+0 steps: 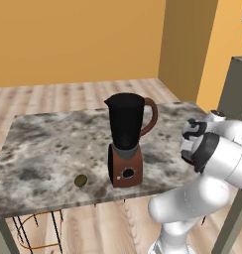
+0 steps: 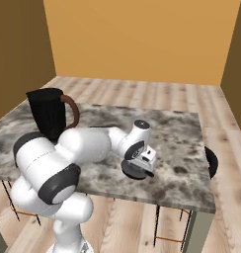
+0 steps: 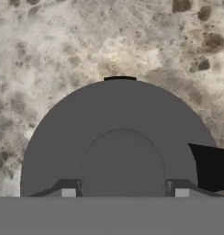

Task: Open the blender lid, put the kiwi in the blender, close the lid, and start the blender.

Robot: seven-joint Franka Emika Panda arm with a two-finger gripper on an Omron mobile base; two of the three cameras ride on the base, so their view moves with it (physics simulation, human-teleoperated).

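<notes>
The end effector [image 2: 138, 167] grasps the lid [image 2: 137, 171] by its knob, low over the desk [image 2: 181, 133], well right of the open blender [image 1: 126, 141]; the kiwi [image 1: 81, 180] lies near its base, awaiting loading

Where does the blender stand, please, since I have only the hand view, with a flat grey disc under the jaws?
Observer: The tall black blender stands upright on the marbled grey counter, its jar uncovered.
Operator: Is that disc far from it?
Observer: The flat round dark-grey lid sits low over the counter, well apart from the blender, on its handle side.
Operator: And the kiwi?
Observer: The small olive-brown kiwi lies on the counter beside the blender's base, on the side away from the lid.
</notes>
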